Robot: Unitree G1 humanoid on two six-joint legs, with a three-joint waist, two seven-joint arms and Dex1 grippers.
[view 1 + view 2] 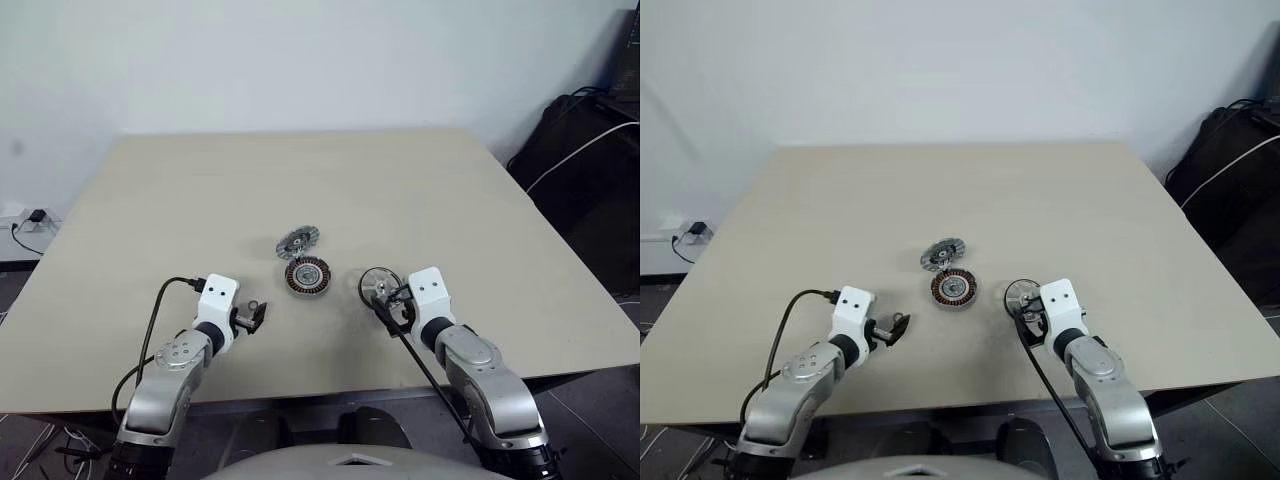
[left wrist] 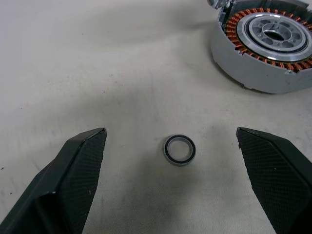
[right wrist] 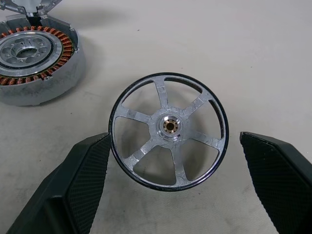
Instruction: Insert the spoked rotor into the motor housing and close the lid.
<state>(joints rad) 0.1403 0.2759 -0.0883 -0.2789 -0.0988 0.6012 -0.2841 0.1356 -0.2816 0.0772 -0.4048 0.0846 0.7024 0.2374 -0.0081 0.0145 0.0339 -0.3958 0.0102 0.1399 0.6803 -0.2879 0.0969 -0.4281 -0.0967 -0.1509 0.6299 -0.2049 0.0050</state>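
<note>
While I watch from the head camera, the spoked rotor (image 3: 169,130) lies flat on the beige table (image 1: 420,190), near the front edge and right of centre. It rests just ahead of my right gripper (image 1: 392,303). From the right wrist I see its black rim, its silver spokes and its brassy hub, and it sits between the two black fingers (image 3: 73,195). The left-side finger looks very close to the rim, but I cannot tell whether it touches. The jaws on that side stand spread wide and hold nothing.

Just to the left of the rotor sits the motor housing (image 1: 307,275), a squat grey cup with a ring of copper windings showing inside, its mouth uncovered. Directly behind it, and seemingly touching its far edge, stands the lid (image 1: 297,242), a silver-grey disc tilted up rather than lying flat on the table.

Further left, my left gripper (image 1: 252,317) hovers low over the table, well apart from the housing. Its jaws are also spread wide and empty. Between its fingers (image 2: 68,180), on the tabletop, lies a small dark ring (image 2: 179,149) with a metal edge, touching neither finger.
</note>
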